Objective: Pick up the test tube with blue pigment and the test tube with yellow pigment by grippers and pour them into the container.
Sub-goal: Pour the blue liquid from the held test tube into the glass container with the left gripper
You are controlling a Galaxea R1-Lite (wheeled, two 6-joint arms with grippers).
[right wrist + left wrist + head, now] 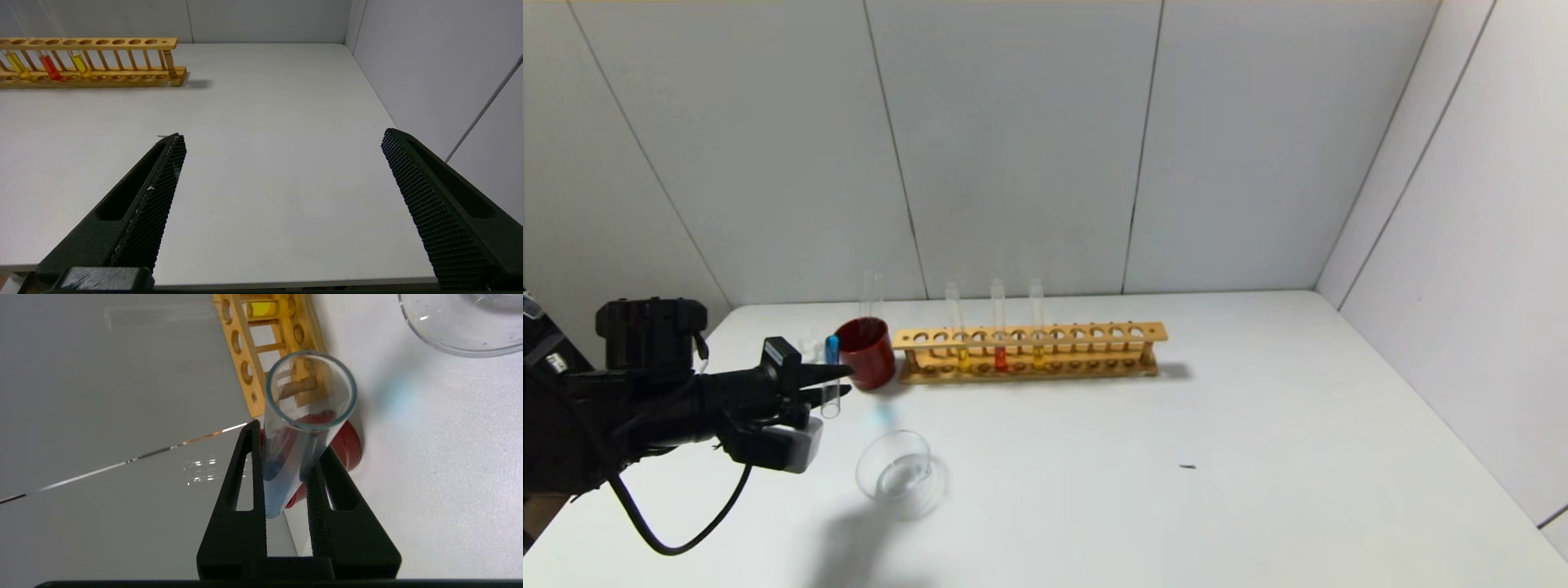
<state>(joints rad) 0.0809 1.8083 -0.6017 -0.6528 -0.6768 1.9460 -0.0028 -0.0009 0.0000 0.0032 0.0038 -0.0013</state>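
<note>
The left hand [837,384] is closed on the blue tube [831,377], gripping it near its middle, and holds it clear of the surface [1258,457], just beside the red cup [867,352] and behind the dish [896,465]. In the head view the tube's long axis stands near vertical, yet the blue sits at the upper end and the clear end points down; the wrist view shows the open mouth [310,390] facing the camera, so the tube appears tipped to roughly level, though which end is the mouth cannot be settled from the head view. The step in hand is judged to be the blue pour. The mouth is not over the dish, and a faint blue tint lies on the surface between them. The next move calls for bringing the mouth above the dish rim before more liquid runs. The yellow tube [1037,327] stands upright in the rack [1029,353], untouched. The right hand [282,143] is wide open, empty, above bare surface well apart from the rack.
</note>
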